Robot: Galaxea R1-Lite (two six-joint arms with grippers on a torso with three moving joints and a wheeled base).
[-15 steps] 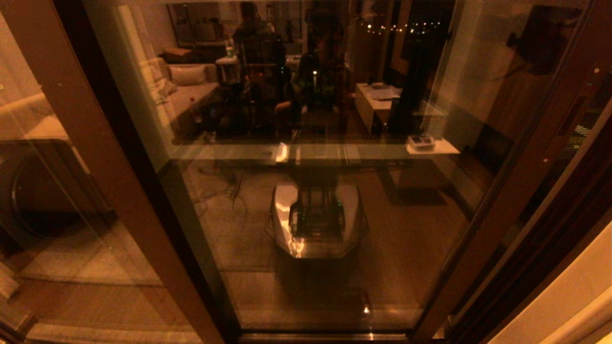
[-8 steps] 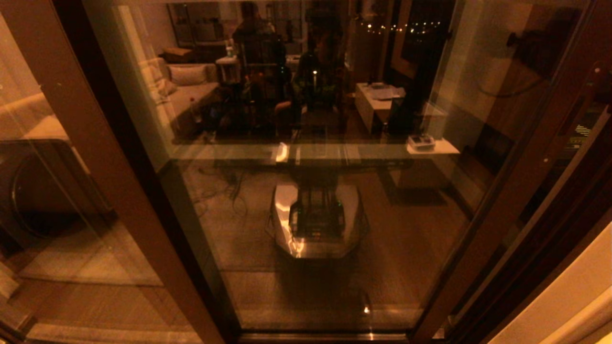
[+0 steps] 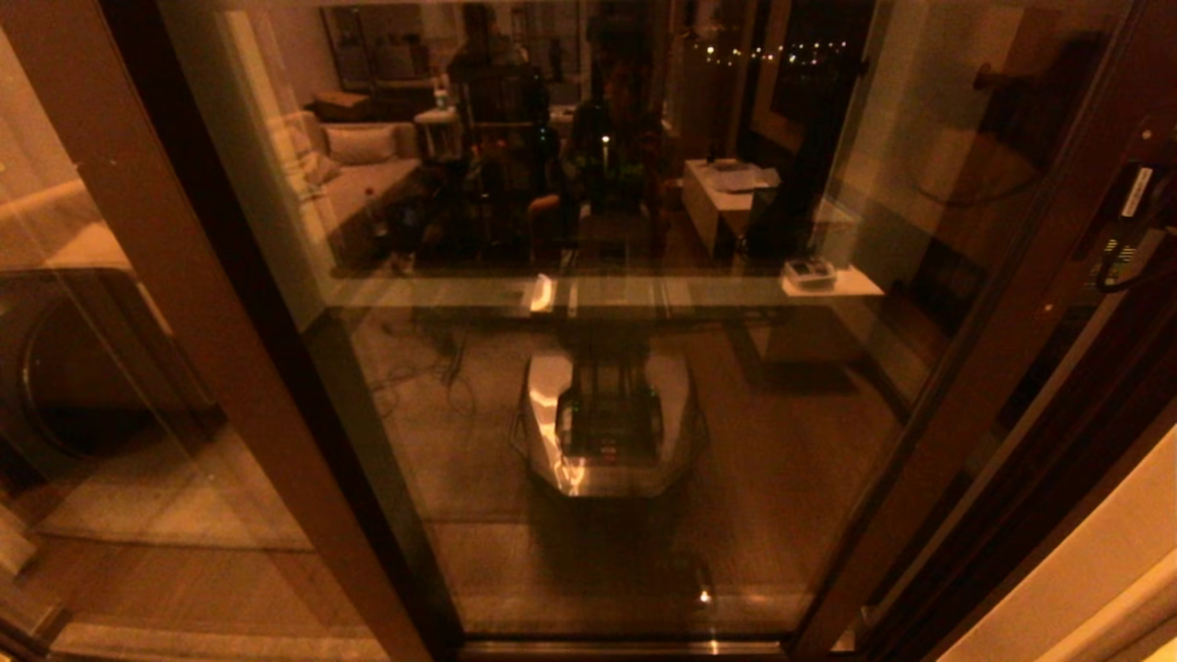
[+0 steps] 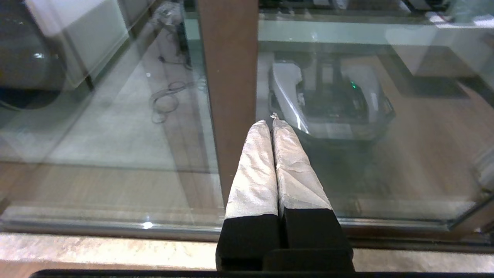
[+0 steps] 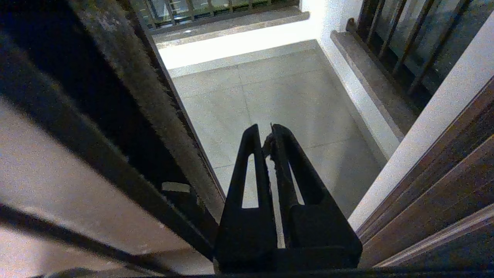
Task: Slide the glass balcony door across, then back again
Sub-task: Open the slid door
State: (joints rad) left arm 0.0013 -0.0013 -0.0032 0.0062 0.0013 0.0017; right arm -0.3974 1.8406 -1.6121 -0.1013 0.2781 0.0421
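The glass balcony door (image 3: 598, 386) fills the head view, its pane mirroring the room and my own base. Its wide reddish-brown stile (image 3: 975, 386) runs up the right side. Part of my right arm (image 3: 1129, 221) shows against that stile near the top right. In the right wrist view my right gripper (image 5: 265, 131) is shut on nothing, in the gap between the door's dark brush-lined edge (image 5: 154, 100) and the fixed brown frame (image 5: 444, 181). My left gripper (image 4: 269, 122) is shut and empty, its white-wrapped fingers (image 4: 254, 173) pointing at a plain brown post (image 4: 229, 77).
Through the gap lies the grey tiled balcony floor (image 5: 278, 96), with a railing (image 5: 401, 42) and a white kerb behind it. A metal floor track (image 4: 115, 227) runs under the glass. A second glass panel (image 3: 83, 368) stands at the left, beyond the post.
Part of my right arm has come into the head view at the upper right, against the door's stile. The door itself has hardly shifted.
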